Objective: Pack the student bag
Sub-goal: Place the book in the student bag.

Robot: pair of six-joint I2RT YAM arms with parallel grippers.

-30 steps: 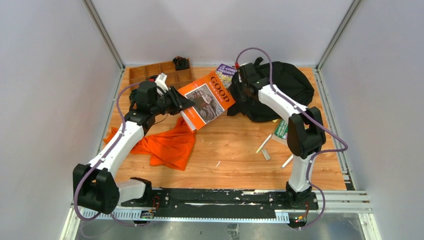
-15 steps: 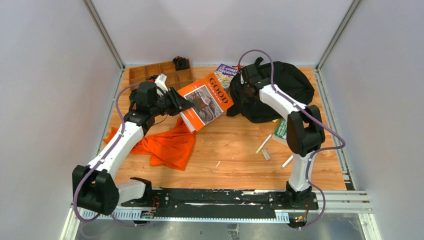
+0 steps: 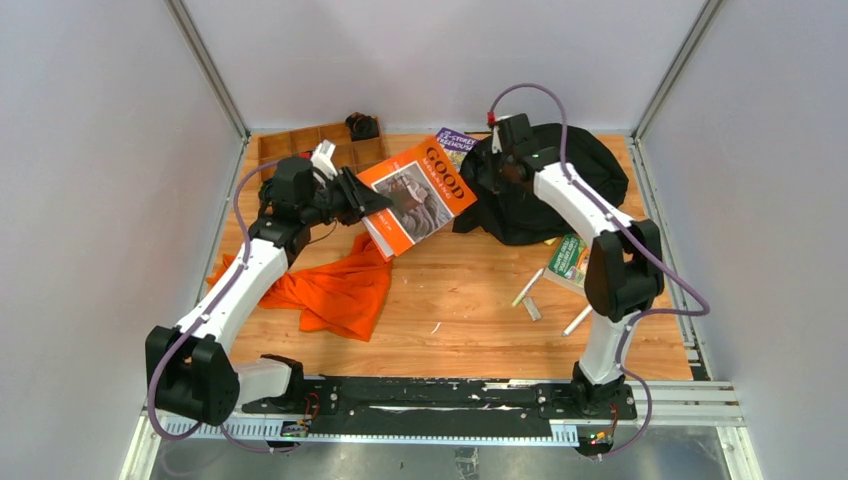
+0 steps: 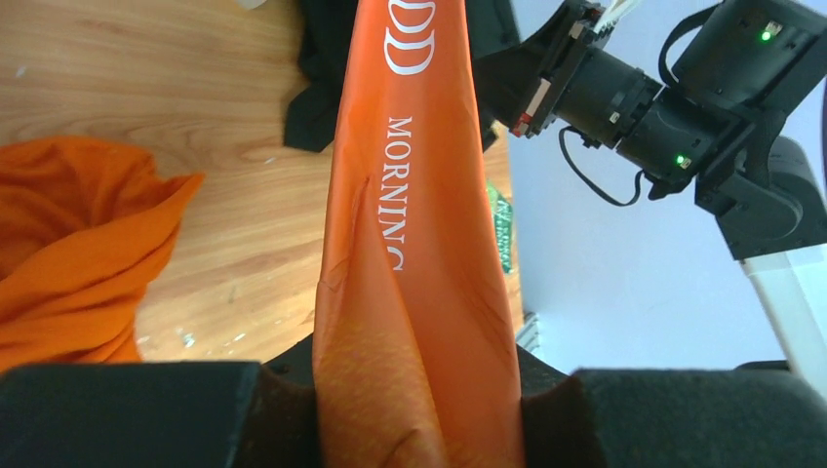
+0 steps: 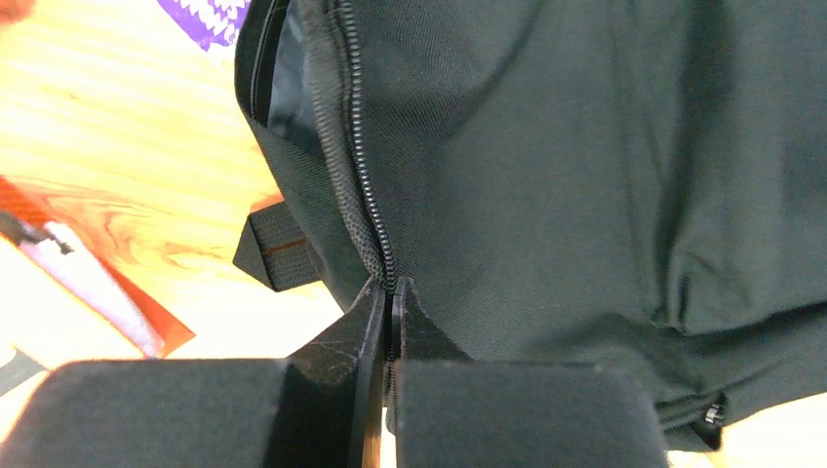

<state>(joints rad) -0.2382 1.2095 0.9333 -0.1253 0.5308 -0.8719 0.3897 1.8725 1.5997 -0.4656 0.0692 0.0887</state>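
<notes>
The student bag (image 3: 592,160), a black fabric backpack, lies slumped in the far-right corner of the table (image 3: 470,320). Its long axis runs roughly left to right across the table. The unzipped end points left, towards the table's middle. In the right wrist view a zipper track runs down the edge of that opening, with smooth black lining showing inside it.

The right gripper (image 5: 390,302) has its fingers pressed together on the zipper edge of the bag, with no gap between them but the fabric.

The left gripper (image 4: 414,400) clamps an orange paperback book (image 3: 425,190) by one end and holds it tilted above the far middle of the table. The book's free end reaches towards the bag's opening. The cover reads "GOOD" in black capitals above a black-and-white photograph. In the left wrist view the creased spine reads "MORNING", with the letters "DD" or "OD" cut off at the top of the frame.

A purple book (image 3: 452,139) lies flat at the table's far edge, partly under the orange one. Its yellow lettering seems to end in "STOREY TREEHOUSE", though the first characters are too small to read.

- **Green book** (image 3: 567,258): near the table's right edge, with white print too small to make out.
- **Orange cloth** (image 3: 335,285): crumpled on the table's left half.
- **Wooden compartment tray** (image 3: 300,150): in the far-left corner.
- **Pens** (image 3: 528,287): loose on the right half.
</notes>
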